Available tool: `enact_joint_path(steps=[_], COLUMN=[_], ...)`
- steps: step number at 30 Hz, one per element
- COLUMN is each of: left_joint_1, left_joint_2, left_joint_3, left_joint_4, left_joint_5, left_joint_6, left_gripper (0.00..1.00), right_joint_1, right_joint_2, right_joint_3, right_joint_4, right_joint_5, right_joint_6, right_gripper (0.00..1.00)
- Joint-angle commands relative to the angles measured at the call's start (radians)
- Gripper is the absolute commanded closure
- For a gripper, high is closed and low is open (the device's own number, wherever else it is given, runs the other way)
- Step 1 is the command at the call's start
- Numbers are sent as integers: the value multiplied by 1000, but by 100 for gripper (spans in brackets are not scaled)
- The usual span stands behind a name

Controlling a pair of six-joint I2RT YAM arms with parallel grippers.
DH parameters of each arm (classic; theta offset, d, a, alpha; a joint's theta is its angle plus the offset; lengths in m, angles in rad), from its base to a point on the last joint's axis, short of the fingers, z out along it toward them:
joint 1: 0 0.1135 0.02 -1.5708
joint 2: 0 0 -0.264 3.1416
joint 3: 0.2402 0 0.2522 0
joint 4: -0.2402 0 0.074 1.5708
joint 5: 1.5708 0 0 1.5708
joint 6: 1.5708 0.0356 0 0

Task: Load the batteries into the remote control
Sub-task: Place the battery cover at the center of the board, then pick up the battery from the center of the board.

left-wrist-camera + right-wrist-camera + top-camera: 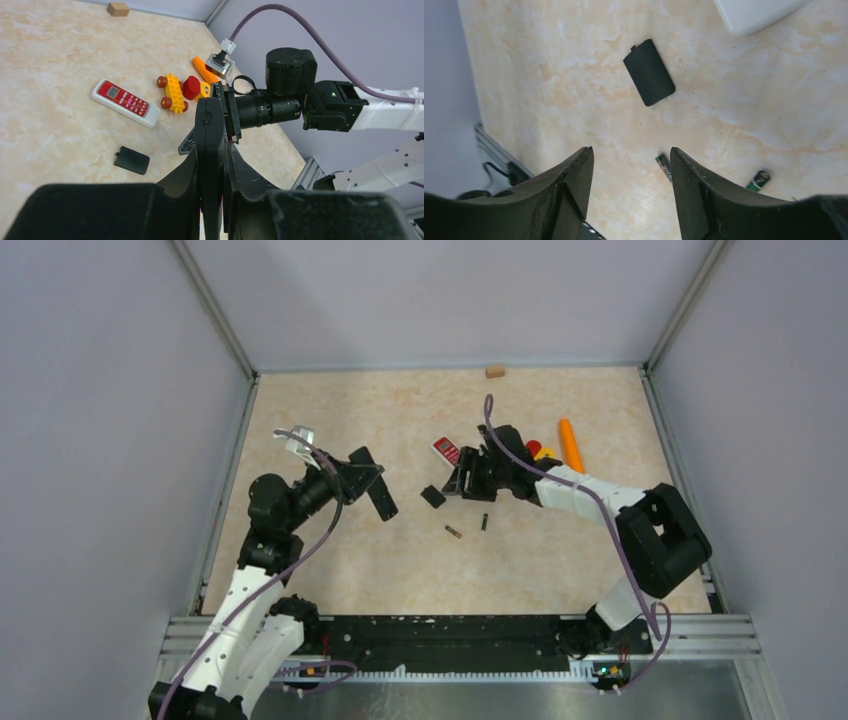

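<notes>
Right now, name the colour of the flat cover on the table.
The cover is black; right wrist view.

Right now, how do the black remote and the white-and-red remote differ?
Colour: the black remote is plain black; the white-and-red remote has a red face with buttons. State: the black one is clamped in the left gripper, off the table; the white-and-red one lies flat, face up, untouched. Both are slim bars.

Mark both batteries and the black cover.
gold-ended battery (454, 532), top external view, middle of body.
dark battery (484, 522), top external view, middle of body.
black cover (649, 72), right wrist view, centre of flat face.
</notes>
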Motion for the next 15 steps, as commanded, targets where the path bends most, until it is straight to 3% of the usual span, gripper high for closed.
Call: enact_joint_path(steps=[1, 5, 12, 15], left_joint_1=[-1, -1, -1, -1], left_joint_2=[-19, -34, -55, -58], left_joint_3=[24, 24, 25, 32], left_joint_4=[99, 153, 270, 285], left_joint_5=[96, 166, 294, 336], left_joint_6=[2, -27, -64, -72], left_gripper=[100, 100, 100, 100], right_joint_1=[36, 132, 226, 250], right_joint_2=[-37, -10, 67, 115], right_joint_3=[77, 118, 155, 187], right_joint_4=[-175, -303, -337, -352], right_joint_5=[26, 131, 234, 279], right_joint_6=[-365, -552, -670, -696], right_gripper=[39, 36, 59, 62])
